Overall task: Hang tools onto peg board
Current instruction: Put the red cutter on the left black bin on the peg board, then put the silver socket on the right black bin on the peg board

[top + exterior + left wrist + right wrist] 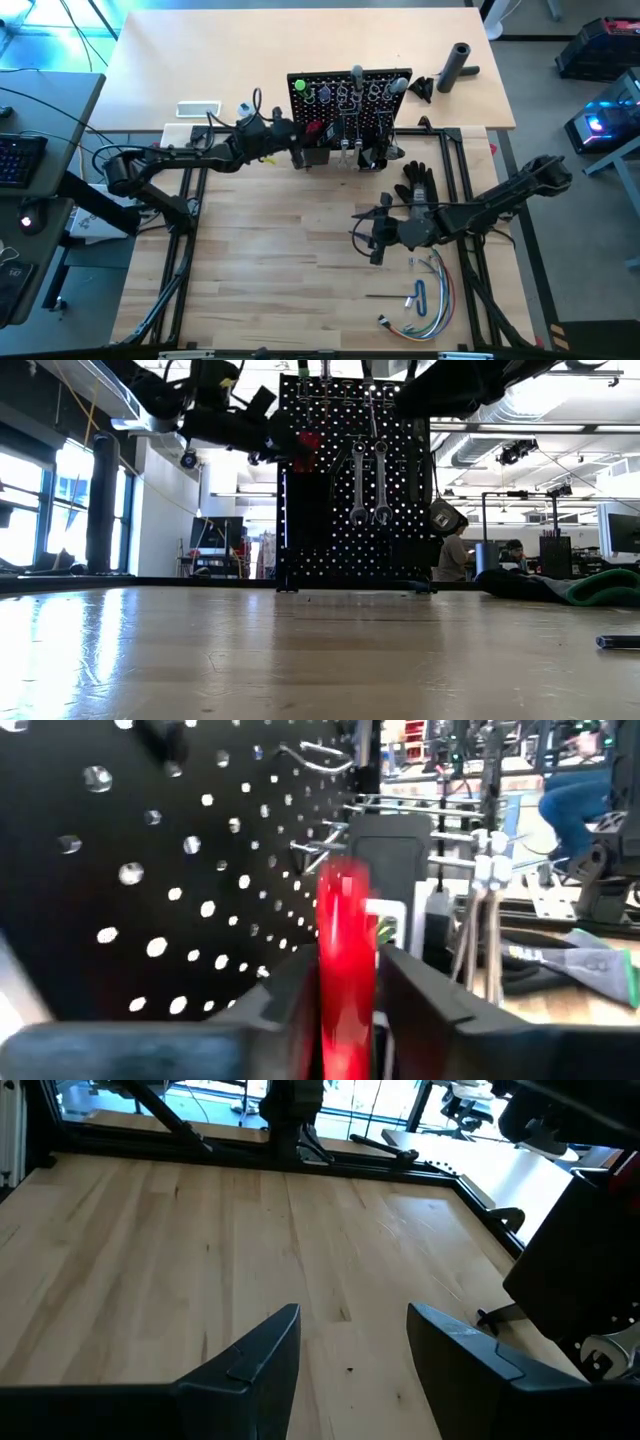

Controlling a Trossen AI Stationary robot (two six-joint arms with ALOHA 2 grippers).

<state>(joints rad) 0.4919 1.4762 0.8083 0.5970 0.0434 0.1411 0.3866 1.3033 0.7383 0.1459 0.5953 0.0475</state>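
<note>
Two arms: left pincer (345, 1010) grasping the red-handled tool (344, 960), long axis upright, against the peg board (350, 95), hooks just beyond; right pincer (350, 1355) released, over bare table (150, 1250).

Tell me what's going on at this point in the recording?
The left gripper is up against the peg board, with the red-handled tool between its fingers. Two silver wrenches already hang on the board. The right gripper waits open over the bare table, holding nothing.
</note>
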